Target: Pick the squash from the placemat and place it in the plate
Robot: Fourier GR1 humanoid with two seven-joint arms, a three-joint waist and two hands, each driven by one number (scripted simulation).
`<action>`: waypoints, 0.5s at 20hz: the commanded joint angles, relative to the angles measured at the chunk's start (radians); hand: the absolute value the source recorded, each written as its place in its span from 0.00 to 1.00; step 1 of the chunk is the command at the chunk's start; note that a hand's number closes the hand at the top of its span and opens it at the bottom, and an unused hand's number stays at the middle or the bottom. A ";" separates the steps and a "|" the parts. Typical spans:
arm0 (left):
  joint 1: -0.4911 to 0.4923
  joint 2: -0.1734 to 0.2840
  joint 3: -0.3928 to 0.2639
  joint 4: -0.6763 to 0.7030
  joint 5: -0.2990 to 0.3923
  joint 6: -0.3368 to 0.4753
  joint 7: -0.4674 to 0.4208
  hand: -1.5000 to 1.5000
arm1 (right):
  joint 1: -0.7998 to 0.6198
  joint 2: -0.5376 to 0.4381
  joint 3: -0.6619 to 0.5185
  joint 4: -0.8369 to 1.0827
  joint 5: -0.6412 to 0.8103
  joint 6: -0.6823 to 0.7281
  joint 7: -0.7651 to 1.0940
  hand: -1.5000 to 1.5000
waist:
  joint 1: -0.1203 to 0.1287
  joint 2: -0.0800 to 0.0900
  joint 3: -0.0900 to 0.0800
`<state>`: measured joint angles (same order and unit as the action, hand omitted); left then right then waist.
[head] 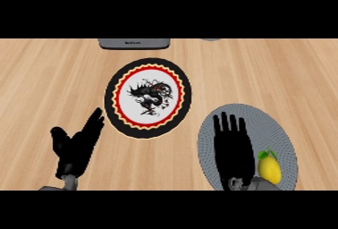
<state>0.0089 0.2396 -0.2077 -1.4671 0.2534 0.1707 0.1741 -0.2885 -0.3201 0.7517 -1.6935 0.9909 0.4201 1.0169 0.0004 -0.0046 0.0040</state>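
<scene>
A yellow pear-shaped squash (269, 169) lies on the round grey woven placemat (277, 129). The round black-rimmed patterned plate (148, 99) sits at the placemat's ten o'clock, apart, on the light wooden counter (52, 80).

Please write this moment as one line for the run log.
squash: on grey placemat, not picked | right hand: open, over placemat beside squash | left hand: open, resting | plate: no squash

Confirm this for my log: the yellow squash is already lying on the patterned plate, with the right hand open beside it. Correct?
Not quite. The head view shows the squash lying on the grey placemat, not on the plate, which holds nothing. The right hand is indeed open beside the squash.
</scene>
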 commanded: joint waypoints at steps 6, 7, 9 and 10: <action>0.052 -0.030 -0.018 0.021 -0.030 -0.013 -0.009 0.50 | 0.033 0.002 -0.059 0.080 0.011 0.145 -0.038 1.00 | 0.003 0.004 -0.004; -0.050 -0.015 0.040 0.075 0.000 -0.028 0.032 0.50 | 0.030 0.021 -0.019 0.074 0.064 0.143 -0.022 1.00 | -0.003 0.005 -0.004; -0.031 -0.028 0.033 0.053 -0.012 -0.023 0.035 0.50 | 0.032 0.058 0.004 0.152 0.123 0.077 -0.055 1.00 | 0.002 0.005 -0.004; -0.038 -0.027 0.040 0.072 -0.018 -0.034 0.029 0.50 | 0.025 0.043 -0.030 0.137 0.126 0.095 -0.076 1.00 | 0.000 0.005 -0.004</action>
<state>-0.0082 0.2179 -0.1878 -1.4426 0.2358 0.1516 0.1814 -0.2634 -0.2931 0.7222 -1.5956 1.0746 0.4815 0.9287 0.0025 -0.0077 0.0038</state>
